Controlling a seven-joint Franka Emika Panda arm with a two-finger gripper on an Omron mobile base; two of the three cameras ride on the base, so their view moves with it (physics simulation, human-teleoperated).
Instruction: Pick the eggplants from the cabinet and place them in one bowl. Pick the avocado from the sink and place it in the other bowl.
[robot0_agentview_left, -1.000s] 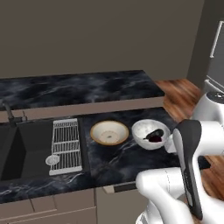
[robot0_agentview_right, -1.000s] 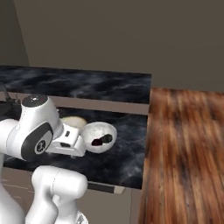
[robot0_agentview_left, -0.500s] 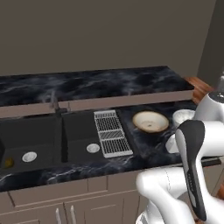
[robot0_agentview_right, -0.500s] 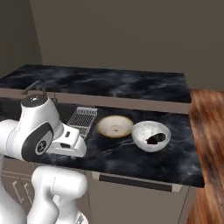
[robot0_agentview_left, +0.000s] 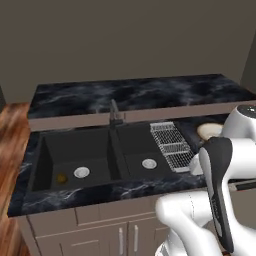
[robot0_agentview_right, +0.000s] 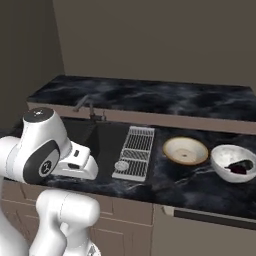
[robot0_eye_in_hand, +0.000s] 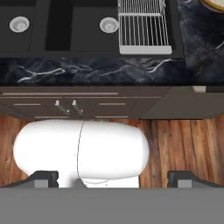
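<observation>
Avocado (robot0_agentview_left: 61, 177) in sink (robot0_agentview_left: 75, 150); eggplants (robot0_agentview_right: 239, 166) in white bowl (robot0_agentview_right: 220, 157); tan bowl (robot0_agentview_right: 185, 150) empty.

Avocado (robot0_agentview_left: 61, 177) in sink's (robot0_agentview_left: 45, 150) left basin, front-left corner

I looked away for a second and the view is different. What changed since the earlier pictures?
The base drove left along the counter, so the whole scene slid right: the sink now sits in front, with the avocado in its left basin. The gripper took hold of nothing and stays open. The rack, empty bowl and eggplant bowl did not move on the counter.
</observation>
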